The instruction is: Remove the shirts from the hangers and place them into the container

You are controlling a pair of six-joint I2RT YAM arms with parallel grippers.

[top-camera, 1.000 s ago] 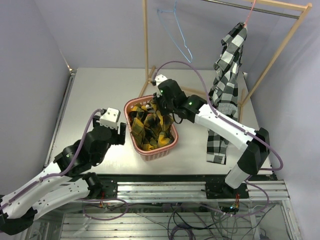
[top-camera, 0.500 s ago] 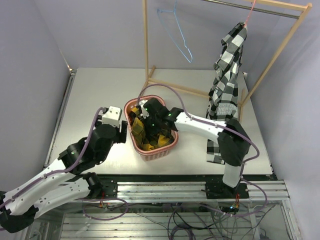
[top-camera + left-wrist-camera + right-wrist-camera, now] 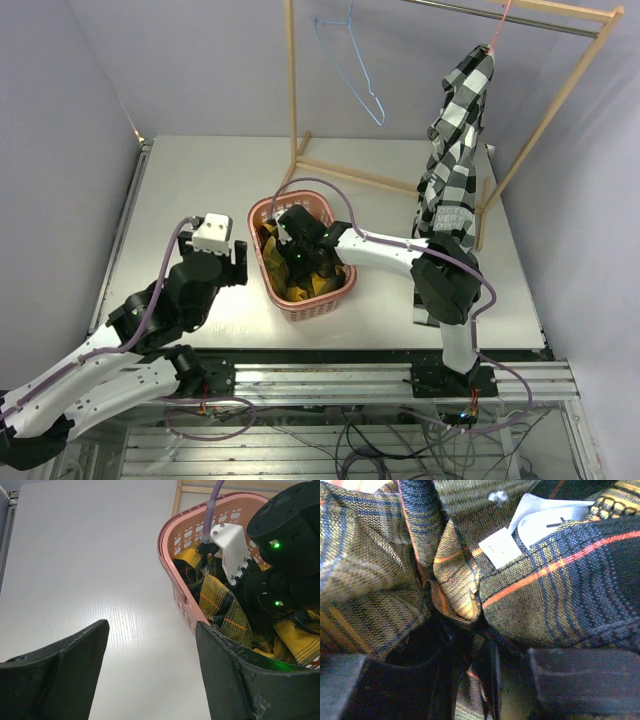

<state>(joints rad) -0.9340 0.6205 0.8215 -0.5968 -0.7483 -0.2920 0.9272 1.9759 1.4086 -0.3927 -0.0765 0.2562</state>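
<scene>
The yellow-and-dark plaid shirt (image 3: 322, 286) lies bunched in the salmon-pink basket (image 3: 304, 306). My right gripper (image 3: 300, 262) is pushed down into it. In the right wrist view its fingers (image 3: 570, 680) stand slightly parted, with folds of the plaid shirt (image 3: 560, 580) loose between them around the gripper (image 3: 470, 680). My left gripper (image 3: 238, 262) hangs open and empty just left of the basket, over bare table (image 3: 150, 627). The left wrist view also shows the basket rim (image 3: 167, 545) and plaid cloth (image 3: 220, 600). The black-and-white check shirt (image 3: 455, 170) hangs from the pink hanger (image 3: 500, 25). The light blue hanger (image 3: 355, 75) hangs bare.
A wooden rack frame (image 3: 292, 90) stands behind the basket, its base bars running across the table's back right. The check shirt's tail (image 3: 432, 295) drapes onto the table beside the right arm's elbow. A wall rises at the table's left edge.
My right gripper has gone from above the basket's far rim down into the plaid shirt, and its jaws have started to part. The left gripper has edged slightly and stays open.
</scene>
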